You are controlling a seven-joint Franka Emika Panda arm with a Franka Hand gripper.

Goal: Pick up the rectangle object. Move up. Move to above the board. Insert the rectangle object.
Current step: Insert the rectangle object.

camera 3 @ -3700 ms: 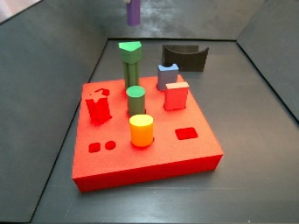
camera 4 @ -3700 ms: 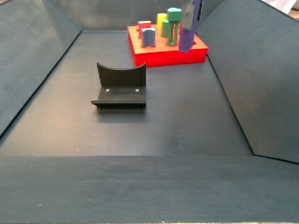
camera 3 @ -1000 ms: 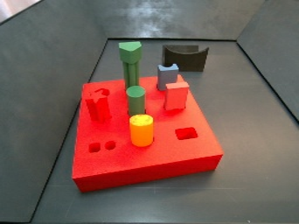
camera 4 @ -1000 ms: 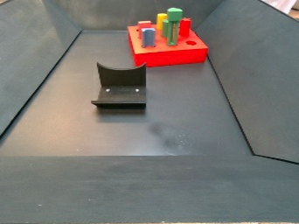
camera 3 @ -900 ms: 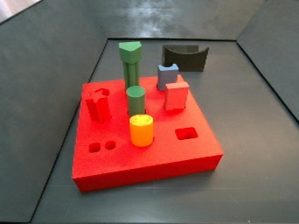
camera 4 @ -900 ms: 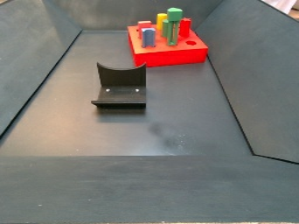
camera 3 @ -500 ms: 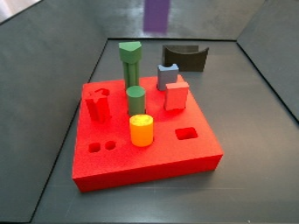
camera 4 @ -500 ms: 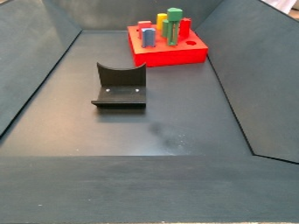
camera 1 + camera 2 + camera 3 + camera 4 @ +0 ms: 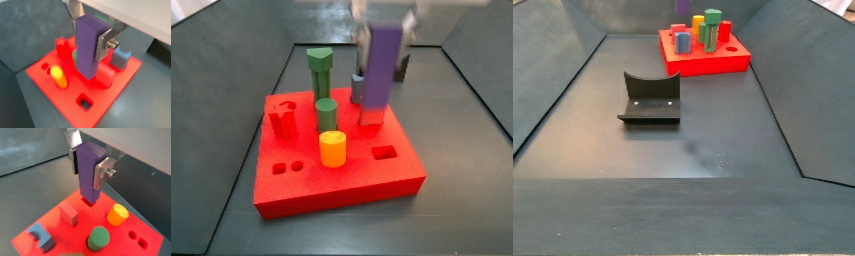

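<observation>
The gripper hangs above the board, its silver fingers clamped on the upper part of the rectangle object, which hangs upright with its lower end clear of the board's top face. In a side view the purple bar stands over the far right part of the slab, in front of the short red block and the blue-grey block. In both wrist views the bar's lower end sits over the red surface close to that short red block, with the square hole showing open some way off towards the board's edge in the first and right at the bar's lower end in the second. The yellow peg, the short green peg and the tall green post stand to the left of the bar. The fixture stands on the floor well apart from the board. Assessment: the bar is above the board but, as far as can be told, not yet lined up with a receiving hole. If lowered from here, its flat end would likely land on solid red surface or catch the neighbouring red block, jamming or tilting in the grip. A slight twist about the vertical would also make the corners bind at the hole's rim.
</observation>
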